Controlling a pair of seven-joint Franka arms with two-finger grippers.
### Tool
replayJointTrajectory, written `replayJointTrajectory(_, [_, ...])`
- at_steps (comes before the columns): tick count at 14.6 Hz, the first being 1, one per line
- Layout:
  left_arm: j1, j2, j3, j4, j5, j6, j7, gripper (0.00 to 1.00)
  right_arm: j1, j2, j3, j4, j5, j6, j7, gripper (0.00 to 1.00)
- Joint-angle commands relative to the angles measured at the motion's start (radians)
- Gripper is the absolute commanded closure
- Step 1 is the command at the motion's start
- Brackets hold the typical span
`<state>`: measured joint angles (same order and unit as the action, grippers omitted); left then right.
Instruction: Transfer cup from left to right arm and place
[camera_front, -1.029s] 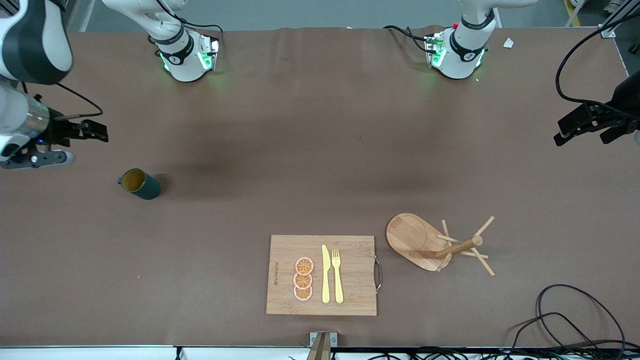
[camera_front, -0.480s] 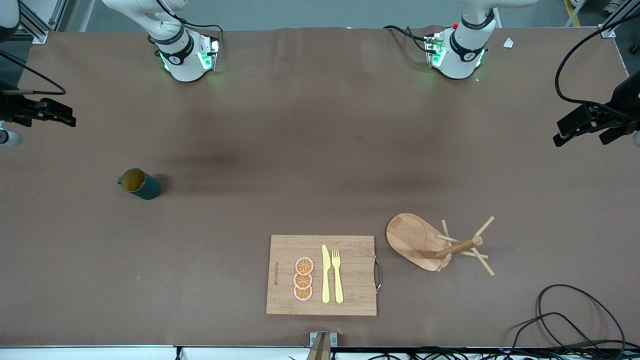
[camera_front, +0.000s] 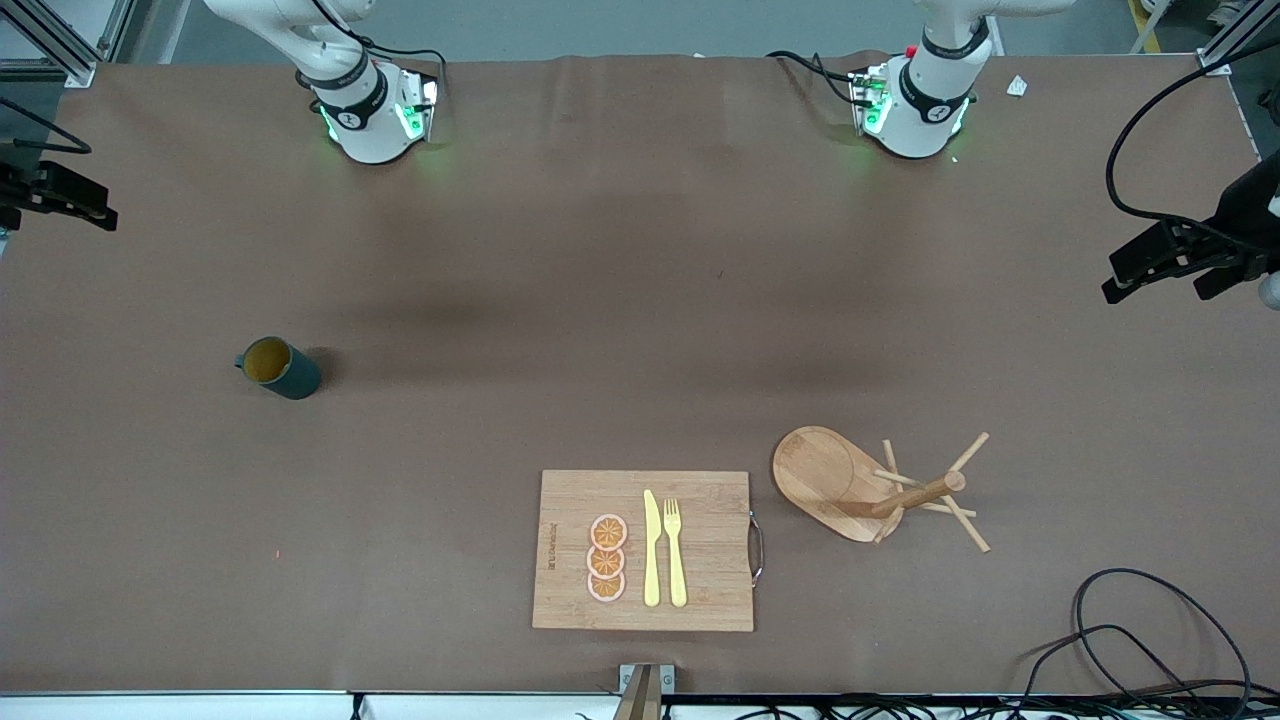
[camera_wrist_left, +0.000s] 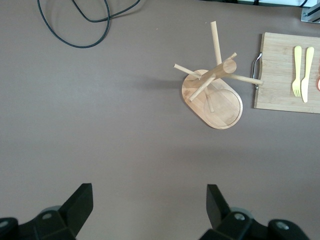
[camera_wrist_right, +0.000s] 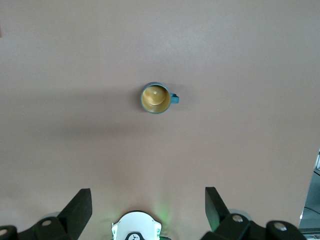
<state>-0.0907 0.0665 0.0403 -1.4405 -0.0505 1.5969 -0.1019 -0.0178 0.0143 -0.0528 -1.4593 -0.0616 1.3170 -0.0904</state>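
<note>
The cup (camera_front: 279, 368) stands upright on the brown surface (camera_front: 600, 300) in the middle left of the front view, toward the right arm's end, its long axis vertical and its ochre mouth facing up. Its small handle points toward the front view's left edge, away from the cutting board (camera_front: 560, 520). Nothing touches it, and bare surface lies all around it. The right claw (camera_front: 60, 195) hangs high at the upper left edge of the front view, its fingers (camera_wrist_right: 80, 207) spread wide and holding nothing; in the right wrist view the cup (camera_wrist_right: 156, 98) sits well clear of them. The left claw (camera_front: 1165, 265) hangs at the right edge of the front view, likewise wide open and empty, over bare surface. The wooden mug tree (camera_front: 870, 485) stands in the lower right, just beside the cutting board, which carries a yellow knife (camera_front: 651, 550), a yellow fork (camera_front: 675, 550) and three orange slices (camera_front: 606, 558). A black cable (camera_front: 1150, 630) loops in the lower right corner.
</note>
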Motion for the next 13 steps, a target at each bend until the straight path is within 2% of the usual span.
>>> replayJointTrajectory(1, [-0.004, 0.009, 0.0, 0.023, 0.003, -0.002, -0.004, 0.0, -0.024, 0.021, -0.007, 0.024, 0.063, -0.019, 0.009, 0.0])
replayJointTrajectory(4, [-0.007, 0.009, 0.0, 0.025, 0.006, -0.002, -0.002, 0.0, -0.027, 0.013, -0.005, -0.007, 0.066, -0.013, 0.008, 0.0])
replayJointTrajectory(13, [-0.007, 0.01, -0.003, 0.023, 0.009, -0.002, -0.001, 0.0, -0.017, -0.098, -0.001, -0.087, 0.066, 0.019, 0.005, 0.0])
